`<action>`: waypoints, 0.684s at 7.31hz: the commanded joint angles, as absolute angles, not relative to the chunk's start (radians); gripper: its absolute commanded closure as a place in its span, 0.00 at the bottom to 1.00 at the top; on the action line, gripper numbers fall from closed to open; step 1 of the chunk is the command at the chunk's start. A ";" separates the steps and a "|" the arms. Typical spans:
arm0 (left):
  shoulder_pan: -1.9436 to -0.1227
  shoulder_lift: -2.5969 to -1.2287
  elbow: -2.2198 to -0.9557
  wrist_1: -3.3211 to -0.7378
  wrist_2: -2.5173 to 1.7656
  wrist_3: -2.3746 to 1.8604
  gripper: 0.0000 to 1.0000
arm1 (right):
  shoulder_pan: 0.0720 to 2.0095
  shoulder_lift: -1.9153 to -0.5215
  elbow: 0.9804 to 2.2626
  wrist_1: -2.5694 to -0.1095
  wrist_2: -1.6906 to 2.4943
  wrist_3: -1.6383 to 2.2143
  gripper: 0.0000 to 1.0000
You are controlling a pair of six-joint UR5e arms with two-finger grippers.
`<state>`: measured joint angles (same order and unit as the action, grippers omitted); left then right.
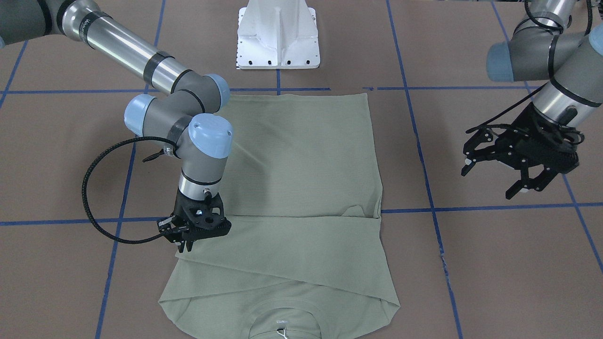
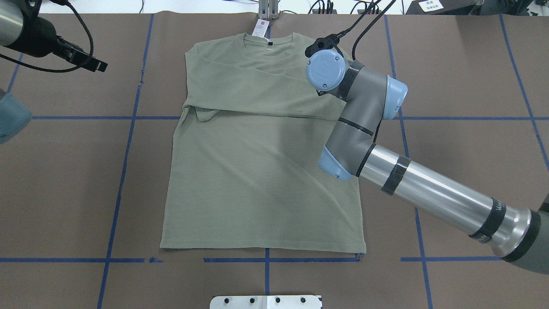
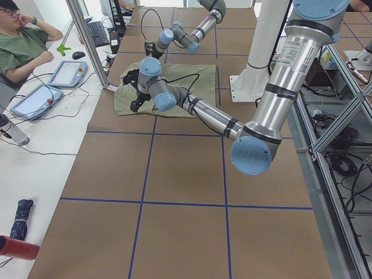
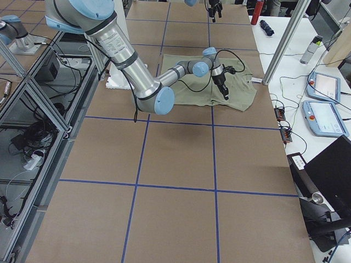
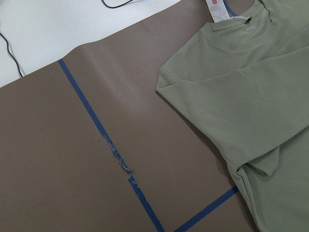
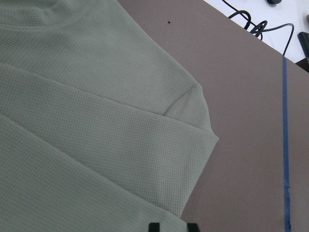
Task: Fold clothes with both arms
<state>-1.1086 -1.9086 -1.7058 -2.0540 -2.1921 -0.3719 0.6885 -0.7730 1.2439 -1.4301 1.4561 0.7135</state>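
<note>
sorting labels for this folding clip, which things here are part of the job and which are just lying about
Part of the job:
green shirt
hang tag
left gripper
right gripper

Just lying about:
white pedestal
tablets on the side bench
folded umbrella
red bottle

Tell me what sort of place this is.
Probably a robotics lab test cell: a tabletop gridded with blue tape, teach pendants on a side bench, and a seated operator alongside.
</note>
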 commanded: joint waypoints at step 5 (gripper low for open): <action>-0.904 -1.803 -1.979 -2.059 -2.049 -0.925 0.00 | 0.724 -1.206 1.897 -1.287 1.819 1.260 0.00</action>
